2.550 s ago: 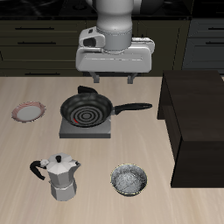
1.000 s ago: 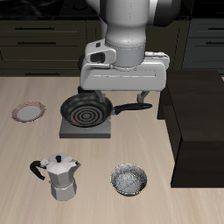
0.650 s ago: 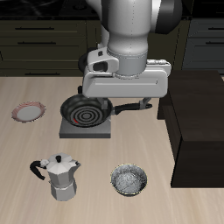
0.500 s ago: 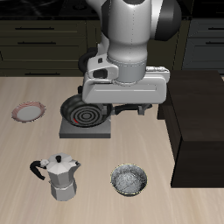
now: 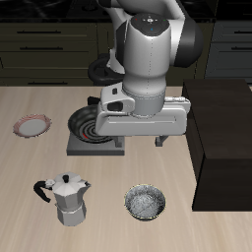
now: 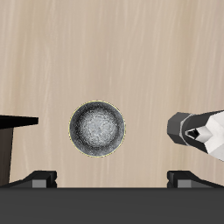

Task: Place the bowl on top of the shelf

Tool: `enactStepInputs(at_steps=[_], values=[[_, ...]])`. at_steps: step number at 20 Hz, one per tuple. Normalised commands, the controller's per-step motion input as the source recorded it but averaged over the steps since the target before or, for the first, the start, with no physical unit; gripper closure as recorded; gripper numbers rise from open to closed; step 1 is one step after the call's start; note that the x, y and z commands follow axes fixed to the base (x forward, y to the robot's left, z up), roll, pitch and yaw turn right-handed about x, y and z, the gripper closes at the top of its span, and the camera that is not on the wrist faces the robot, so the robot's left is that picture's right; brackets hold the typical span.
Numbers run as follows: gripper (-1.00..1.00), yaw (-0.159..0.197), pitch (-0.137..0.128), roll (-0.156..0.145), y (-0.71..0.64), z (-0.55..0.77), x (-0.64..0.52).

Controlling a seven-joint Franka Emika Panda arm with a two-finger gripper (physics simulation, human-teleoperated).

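In the exterior view, the robot arm [image 5: 150, 59] is leaning out over the middle of the tabletop [image 5: 30, 167], and its wide grey hand is hanging above the stove plate [image 5: 95, 144] and the frying pan [image 5: 91, 122], hiding the pan's right part and handle. The jaws [image 5: 139, 146] are pointing down, with one dark finger showing at each end of the hand's underside, so they are standing wide apart with nothing between them. The bowl [image 5: 145, 204] is sitting on the tabletop near the front edge, nearer that edge than the jaws and apart from them, untouched. The moka pot [image 5: 64, 198] is standing beside the bowl, also near the front edge. The shelf [image 5: 224, 138] is lying along the side of the tabletop, its flat top bare. The plate [image 5: 32, 126] with the red-pink rim is resting far off at the opposite side, well apart from everything else.

In the wrist view, the camera is looking straight down at the bowl [image 6: 97, 129], which is showing its speckled inside and dark rim against the pale wood. The two finger tips [image 6: 41, 178] are sitting far apart at the picture's edge, and the bowl is lying ahead of the gap between them, not inside it; the jaws are gripping nothing. A dark corner of the shelf [image 6: 13, 131] is showing to one side of the bowl, and the spout end of the moka pot [image 6: 198, 131] is showing on the other side.
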Motion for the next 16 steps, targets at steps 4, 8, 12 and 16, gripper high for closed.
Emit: enactStepInputs(at_steps=[4, 8, 12, 16], values=[[-1.0, 0.004, 0.008, -0.002, 0.06, -0.34, 0.09], [-1.0, -0.004, 0.004, -0.014, -0.02, -0.23, 0.03], [-1.0, 0.029, -0.049, -0.013, 0.05, -0.18, -0.06], [-1.0, -0.023, 0.025, 0.014, 0.08, -0.18, -0.05]])
